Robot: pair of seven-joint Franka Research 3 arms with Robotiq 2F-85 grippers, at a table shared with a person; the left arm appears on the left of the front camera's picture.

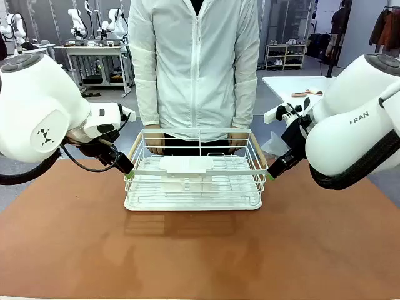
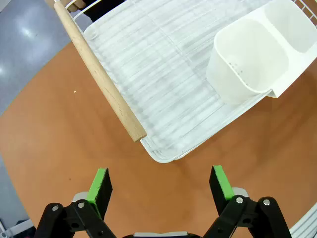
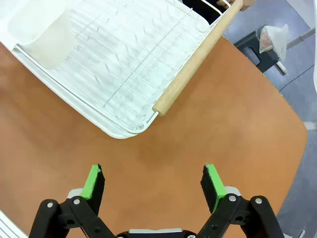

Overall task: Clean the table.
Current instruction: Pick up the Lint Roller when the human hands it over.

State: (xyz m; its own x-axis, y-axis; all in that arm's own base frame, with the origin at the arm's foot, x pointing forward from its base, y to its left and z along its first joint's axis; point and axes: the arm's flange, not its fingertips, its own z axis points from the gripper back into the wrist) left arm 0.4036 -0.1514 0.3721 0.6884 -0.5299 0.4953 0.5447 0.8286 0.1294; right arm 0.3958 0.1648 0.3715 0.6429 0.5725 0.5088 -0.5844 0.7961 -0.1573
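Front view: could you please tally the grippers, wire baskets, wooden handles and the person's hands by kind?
Grippers: 2, the left gripper and the right gripper
White wire basket: 1
Wooden handles: 2
Person's hands: 2
Total: 7

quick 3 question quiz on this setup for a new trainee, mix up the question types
1. True or false: the left gripper is shut on the wooden handle nearest it.
2. Multiple choice: where is the white wire basket? A) standing on the table; B) held in the air by both arms; C) on the floor.
3. Fill in: the person's hands are at the basket's ___ rim, seen from the robot's side.

Key:
1. False. It is open and short of the handle, with bare table between them; the right gripper is open too.
2. A
3. far
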